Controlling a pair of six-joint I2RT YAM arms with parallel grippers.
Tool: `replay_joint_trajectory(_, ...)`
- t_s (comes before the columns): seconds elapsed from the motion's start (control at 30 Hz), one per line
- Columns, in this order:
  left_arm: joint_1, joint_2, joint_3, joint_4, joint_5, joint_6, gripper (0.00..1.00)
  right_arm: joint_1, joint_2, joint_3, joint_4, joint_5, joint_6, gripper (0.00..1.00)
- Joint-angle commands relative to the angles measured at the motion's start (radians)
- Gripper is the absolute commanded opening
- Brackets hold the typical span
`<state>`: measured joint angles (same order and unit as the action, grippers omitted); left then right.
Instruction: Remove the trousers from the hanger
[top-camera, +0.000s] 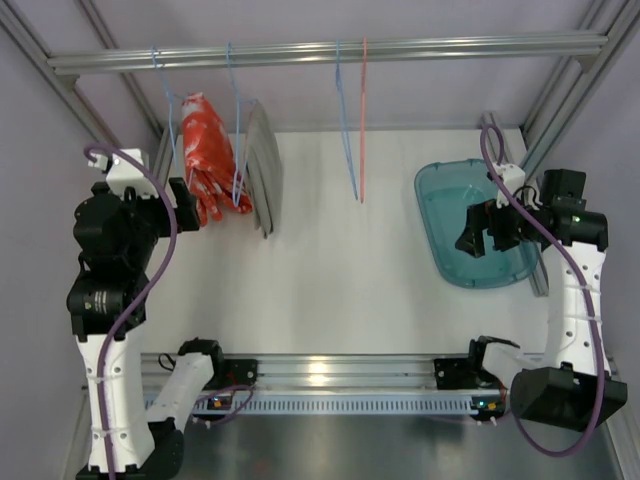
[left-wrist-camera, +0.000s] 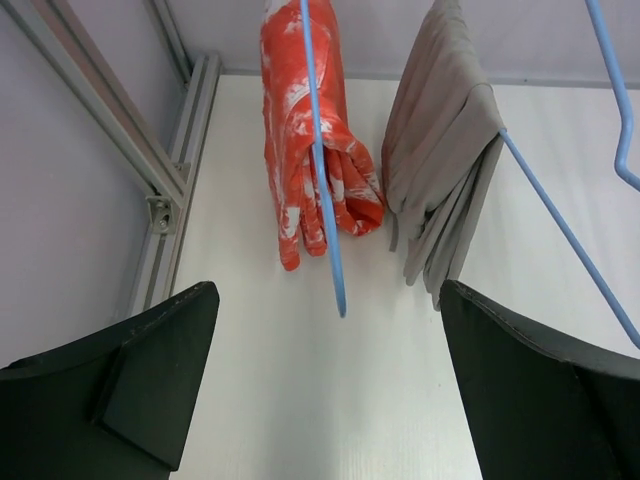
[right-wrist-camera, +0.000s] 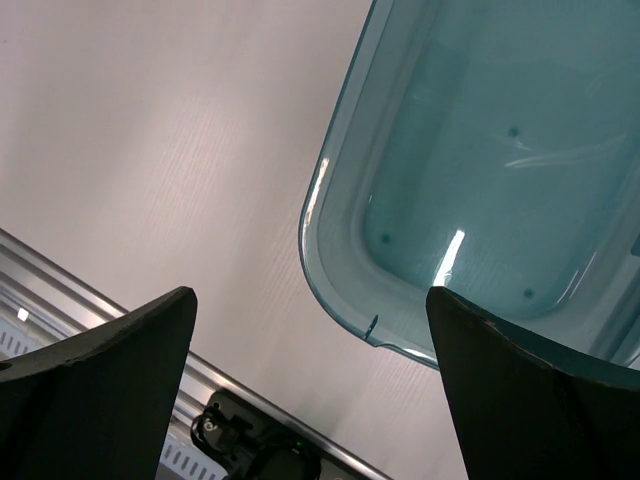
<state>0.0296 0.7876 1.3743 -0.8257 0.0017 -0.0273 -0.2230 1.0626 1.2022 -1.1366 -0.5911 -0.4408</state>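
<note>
Orange-red patterned trousers (top-camera: 205, 155) hang folded over a blue hanger (top-camera: 237, 150) at the back left. Grey trousers (top-camera: 262, 165) hang on another blue hanger just to their right. My left gripper (top-camera: 195, 212) is open and empty, just left of and below the orange trousers. In the left wrist view the orange trousers (left-wrist-camera: 305, 150), the blue hanger (left-wrist-camera: 325, 210) and the grey trousers (left-wrist-camera: 440, 170) hang ahead of my open left gripper (left-wrist-camera: 325, 400), apart from it. My right gripper (top-camera: 478, 232) is open and empty over the teal tub.
The hangers hook on a metal rail (top-camera: 330, 50) across the back. An empty blue hanger (top-camera: 346, 130) and an empty red hanger (top-camera: 363, 120) hang mid-rail. A teal plastic tub (top-camera: 445, 200) sits at the right, also in the right wrist view (right-wrist-camera: 480, 150). Frame posts stand at both sides.
</note>
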Motion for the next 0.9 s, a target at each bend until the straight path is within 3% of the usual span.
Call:
replay_joint_trajectory(0.0, 0.006, 0.022, 0.086, 0.013, -0.052, 0.015, 0.99, 0.001, 0.005, 0.03, 0.02, -0.044, 0.014, 0.99)
replay_joint_trajectory(0.13, 0.004, 0.119, 0.245, 0.014, -0.006, 0.012, 0.99, 0.002, 0.026, 0.066, 0.015, -0.061, 0.025, 0.99)
replay_joint_trajectory(0.37, 0.004, 0.341, 0.503, 0.025, 0.303, -0.127, 0.95, 0.002, 0.056, 0.089, 0.015, -0.062, 0.037, 0.99)
replay_joint_trajectory(0.47, 0.004, 0.401, 0.516, 0.091, 0.406, -0.235, 0.91, 0.002, 0.063, 0.099, 0.017, -0.062, 0.05, 0.99)
replay_joint_trajectory(0.87, -0.011, 0.552, 0.496, 0.234, 0.541, -0.582, 0.79, 0.008, 0.071, 0.122, 0.009, -0.047, 0.076, 0.99)
